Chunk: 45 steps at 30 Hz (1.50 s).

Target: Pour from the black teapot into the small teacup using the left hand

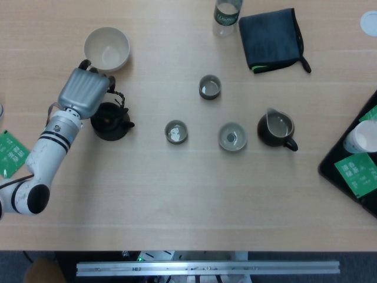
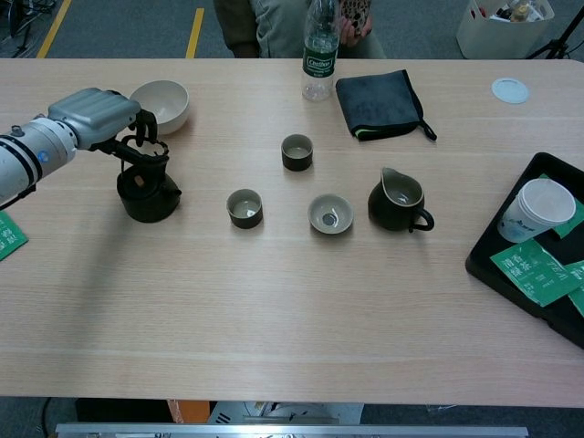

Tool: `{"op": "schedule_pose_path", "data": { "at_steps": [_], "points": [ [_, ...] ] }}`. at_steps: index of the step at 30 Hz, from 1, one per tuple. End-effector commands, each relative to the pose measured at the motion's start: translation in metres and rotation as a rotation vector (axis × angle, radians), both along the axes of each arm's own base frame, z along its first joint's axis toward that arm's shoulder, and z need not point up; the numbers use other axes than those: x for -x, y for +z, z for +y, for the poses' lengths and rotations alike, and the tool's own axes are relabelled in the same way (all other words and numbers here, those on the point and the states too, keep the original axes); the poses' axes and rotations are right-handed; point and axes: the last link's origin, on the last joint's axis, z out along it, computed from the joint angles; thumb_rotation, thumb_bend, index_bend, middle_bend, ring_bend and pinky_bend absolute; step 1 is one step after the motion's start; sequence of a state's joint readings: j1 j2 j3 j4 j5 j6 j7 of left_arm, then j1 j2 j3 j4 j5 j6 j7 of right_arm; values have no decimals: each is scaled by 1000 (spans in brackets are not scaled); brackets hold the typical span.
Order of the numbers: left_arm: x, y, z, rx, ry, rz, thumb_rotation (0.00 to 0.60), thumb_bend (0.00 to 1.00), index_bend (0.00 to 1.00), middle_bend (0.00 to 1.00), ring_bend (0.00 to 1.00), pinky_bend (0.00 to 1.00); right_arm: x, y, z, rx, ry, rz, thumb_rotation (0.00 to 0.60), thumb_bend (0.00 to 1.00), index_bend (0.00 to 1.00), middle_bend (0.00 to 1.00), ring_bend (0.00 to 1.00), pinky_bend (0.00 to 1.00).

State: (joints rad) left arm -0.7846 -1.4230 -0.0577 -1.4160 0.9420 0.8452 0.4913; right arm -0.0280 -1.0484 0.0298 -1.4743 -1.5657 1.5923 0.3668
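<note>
The black teapot (image 1: 111, 121) (image 2: 146, 193) stands at the table's left side, its wire handle raised. My left hand (image 1: 85, 91) (image 2: 96, 114) is over and behind it, fingers partly curled around the handle but not yet gripping it. Whether the pot's base touches the table is unclear. Three small teacups lie to its right: the nearest (image 1: 176, 131) (image 2: 245, 208), one further back (image 1: 210, 86) (image 2: 297, 151), and a wider pale one (image 1: 231, 137) (image 2: 330, 213). The right hand does not show in either view.
A beige bowl (image 1: 106, 49) (image 2: 161, 102) sits just behind my left hand. A dark pitcher (image 1: 275, 130) (image 2: 398, 201) stands right of the cups. At the back are a water bottle (image 2: 318, 55) and a dark cloth (image 2: 379, 102). A black tray (image 2: 493, 260) with a paper cup (image 2: 537, 208) is at right.
</note>
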Motion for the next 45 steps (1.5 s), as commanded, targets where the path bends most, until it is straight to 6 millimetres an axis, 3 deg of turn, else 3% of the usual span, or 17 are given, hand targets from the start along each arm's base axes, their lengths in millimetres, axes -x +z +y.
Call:
{"op": "schedule_pose_path", "data": {
  "at_steps": [1,20,45],
  "points": [
    [0,4,-7,1,-14,6,197,206,375,430,299,136,0,0,0,0,2,0,600,0,358,386,232,231],
    [-5,2,-28,19,-55,27,198,206,386,430,299,136,0,0,1,3,2,-3,600,0,358,386,232,231],
    [-9,-6,-33,37,-80,62,198,205,473,515,357,136,2,0,0,1,-4,-6,600,0,358,385,232,231]
  ]
}}
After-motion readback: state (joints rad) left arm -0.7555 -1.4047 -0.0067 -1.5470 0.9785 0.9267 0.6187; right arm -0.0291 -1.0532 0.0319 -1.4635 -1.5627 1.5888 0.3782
